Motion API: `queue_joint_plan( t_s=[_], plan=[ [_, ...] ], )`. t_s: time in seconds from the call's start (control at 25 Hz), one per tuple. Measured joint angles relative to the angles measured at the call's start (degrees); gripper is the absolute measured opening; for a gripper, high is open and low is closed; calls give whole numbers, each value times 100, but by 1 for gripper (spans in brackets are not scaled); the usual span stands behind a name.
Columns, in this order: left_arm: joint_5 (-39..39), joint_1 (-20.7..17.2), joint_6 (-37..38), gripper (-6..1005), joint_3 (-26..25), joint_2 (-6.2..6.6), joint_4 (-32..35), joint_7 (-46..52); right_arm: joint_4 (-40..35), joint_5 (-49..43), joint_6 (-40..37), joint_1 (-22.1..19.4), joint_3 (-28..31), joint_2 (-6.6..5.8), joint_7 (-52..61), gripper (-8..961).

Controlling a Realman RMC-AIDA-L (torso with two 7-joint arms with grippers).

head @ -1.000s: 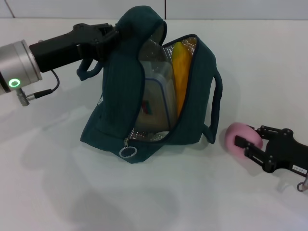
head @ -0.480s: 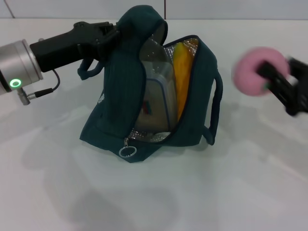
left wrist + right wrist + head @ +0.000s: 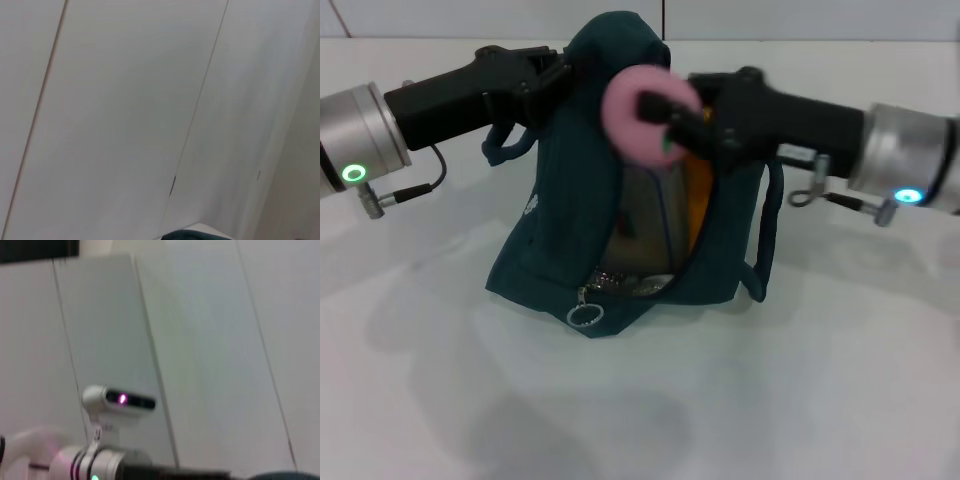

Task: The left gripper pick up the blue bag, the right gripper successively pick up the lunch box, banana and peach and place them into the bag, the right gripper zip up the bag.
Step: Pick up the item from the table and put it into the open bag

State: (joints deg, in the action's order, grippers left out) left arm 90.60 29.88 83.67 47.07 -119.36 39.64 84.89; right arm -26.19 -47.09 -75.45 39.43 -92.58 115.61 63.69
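Dark teal-blue fabric lunch bag w/ silver foil lining (image 3: pixel 560 240) stands near the far edge of the white tabletop (image 3: pixel 740 400), about mid-width, mouth unzipped and gaping. Black two-fingered left gripper (image 3: pixel 552 82), coming in from the left side, is clamped on the bag's top flap/handle area and holds it up and open. Black two-fingered right gripper (image 3: pixel 665 115), reaching in from the right side, is closed round the round pale pink peach (image 3: pixel 637 112), which hangs just above the bag's open mouth, not yet inside. In the bag: the long yellow-orange banana (image 3: pixel 696 195) shows as a strip along the right inner wall; the clear plastic lunch box w/ blue-rimmed lid (image 3: pixel 645 220) is dim beside it, partly hidden by gripper and peach. Progress, as judged: bag held, box and banana in, approx. two of three items done. Left: lower and release peach, then zip up via the metal ring pull (image 3: pixel 584 316) at the bag's near bottom corner.
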Motion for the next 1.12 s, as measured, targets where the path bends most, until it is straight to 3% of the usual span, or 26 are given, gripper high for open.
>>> queue_joint_plan(
  t_s=[0.16, 0.6, 0.96, 1.12],
  plan=[
    [-1, -15, 0, 41, -21, 0, 0, 1, -483, -109, 340, -147, -294, -3, 231, 154],
    [-4, -34, -67, 41, -23, 0, -31, 1, -786, -297, 229, -548, -355, -3, 240, 243],
    [4, -15, -71, 41, -21, 0, -44, 2, -823, -407, 250, -572, -333, -4, 359, 334],
    [6, -31, -71, 41, -22, 0, -44, 2, -1009, -403, 112, -846, -166, -13, 331, 520]
  ],
)
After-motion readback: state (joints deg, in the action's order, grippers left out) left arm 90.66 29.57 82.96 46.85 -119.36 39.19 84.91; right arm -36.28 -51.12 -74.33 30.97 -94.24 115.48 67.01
